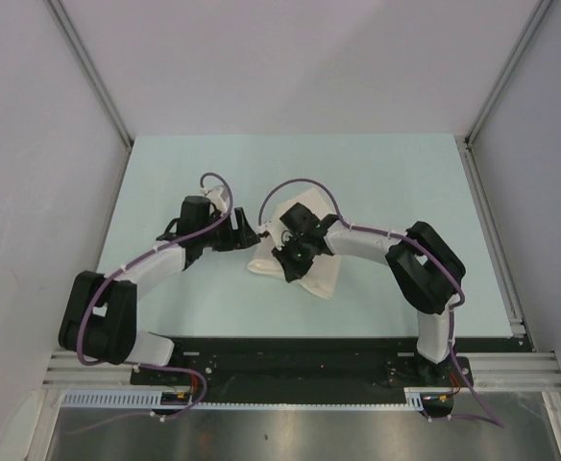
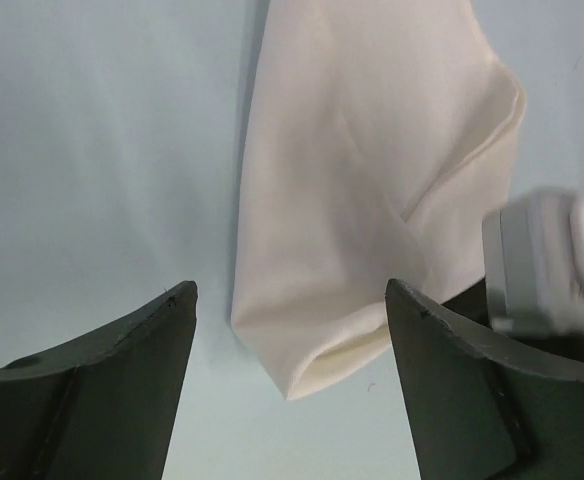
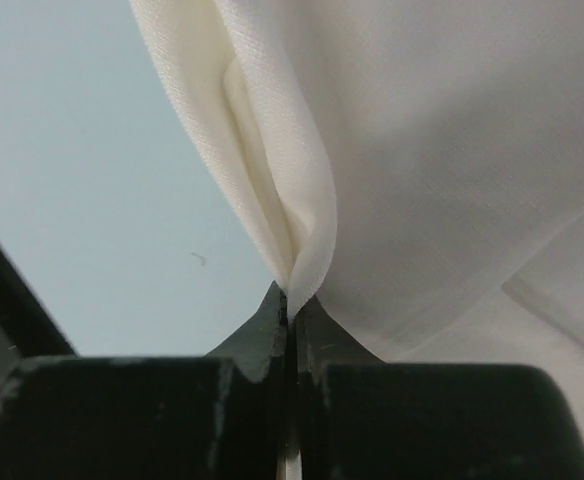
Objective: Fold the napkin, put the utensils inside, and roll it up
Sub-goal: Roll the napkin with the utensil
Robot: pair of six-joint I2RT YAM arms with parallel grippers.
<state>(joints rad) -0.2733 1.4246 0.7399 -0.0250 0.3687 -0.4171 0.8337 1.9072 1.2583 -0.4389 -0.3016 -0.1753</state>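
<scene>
Pinching a raised ridge of the napkin [image 3: 422, 150], the right pincer [image 3: 290, 300] is closed tight on a doubled layer of cloth, which rises from its tips in a soft crease. We read this grip as the means of carrying one edge across the rest of the sheet, since thin cloth can only be led by a gathered fold.

From above, the napkin [image 1: 324, 279] lies bunched and partly folded at the middle of the counter [image 1: 377, 182], under the right pincer [image 1: 282, 264]. The left pincer [image 1: 245, 230] sits just beside its left end.

In the left wrist view the left pincer [image 2: 290, 288] stands wide. The rounded, folded end of the napkin [image 2: 372, 200] lies flat on the counter between its fingers, and neither finger presses it. We judge that it is free to take a fresh hold or to steady that end.

We see no utensil in any view, so we place the work at the folding step.
</scene>
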